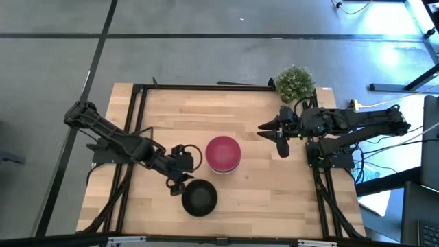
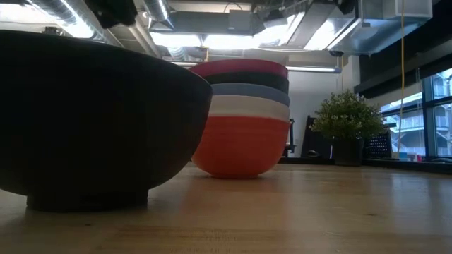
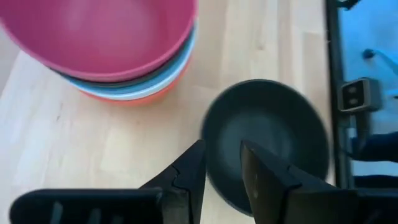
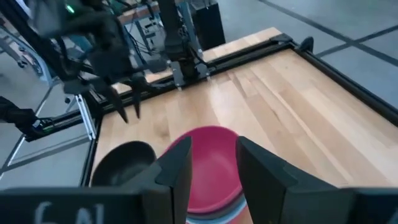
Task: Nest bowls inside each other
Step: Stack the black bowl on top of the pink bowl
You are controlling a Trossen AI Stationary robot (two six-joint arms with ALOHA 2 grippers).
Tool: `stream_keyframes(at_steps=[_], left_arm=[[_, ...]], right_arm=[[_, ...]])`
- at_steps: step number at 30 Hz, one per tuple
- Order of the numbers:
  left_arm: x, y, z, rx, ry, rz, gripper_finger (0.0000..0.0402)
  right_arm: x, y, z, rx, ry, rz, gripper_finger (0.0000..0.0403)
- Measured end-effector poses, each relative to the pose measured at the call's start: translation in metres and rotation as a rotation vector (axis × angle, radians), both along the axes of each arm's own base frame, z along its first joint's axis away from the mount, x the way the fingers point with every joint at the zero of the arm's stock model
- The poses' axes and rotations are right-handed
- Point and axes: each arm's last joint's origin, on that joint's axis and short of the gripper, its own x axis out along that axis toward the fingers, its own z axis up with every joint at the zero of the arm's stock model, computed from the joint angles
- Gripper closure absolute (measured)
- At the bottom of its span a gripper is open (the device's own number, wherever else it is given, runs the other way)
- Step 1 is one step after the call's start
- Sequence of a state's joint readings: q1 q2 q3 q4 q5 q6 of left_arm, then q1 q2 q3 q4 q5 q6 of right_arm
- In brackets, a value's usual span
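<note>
A stack of nested bowls (image 1: 223, 154) stands mid-table on the red bowl's base (image 2: 236, 166). Above the red one come white, light blue and black bowls, with the magenta one (image 4: 208, 158) on top. A lone black bowl (image 1: 199, 197) sits upright on the table near the front edge. My left gripper (image 1: 177, 184) hovers open above that bowl's rim on the table's left side (image 3: 208, 134), clear of it. My right gripper (image 1: 272, 137) hangs open in the air to the right of the stack, pointing toward it.
A small green potted plant (image 1: 295, 82) stands at the table's far right corner. Black frame rails (image 1: 137, 123) run along the table's left, far and right edges. Bare wood lies between the stack and the rails.
</note>
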State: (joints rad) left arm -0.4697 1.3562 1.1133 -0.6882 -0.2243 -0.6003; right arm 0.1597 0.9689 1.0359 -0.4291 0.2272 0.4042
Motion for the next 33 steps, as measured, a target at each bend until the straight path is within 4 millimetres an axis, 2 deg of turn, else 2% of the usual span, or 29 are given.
stream_keyframes(at_steps=[10, 33], left_arm=[[0.022, -0.006, -0.038, -0.018, 0.175, -0.032, 0.0306], [0.041, -0.003, -0.066, -0.044, 0.261, -0.030, 0.0306]], right_arm=[[-0.001, 0.003, 0.002, -0.022, -0.020, 0.026, 0.0277], [-0.001, 0.003, 0.002, -0.057, -0.013, 0.042, 0.0277]])
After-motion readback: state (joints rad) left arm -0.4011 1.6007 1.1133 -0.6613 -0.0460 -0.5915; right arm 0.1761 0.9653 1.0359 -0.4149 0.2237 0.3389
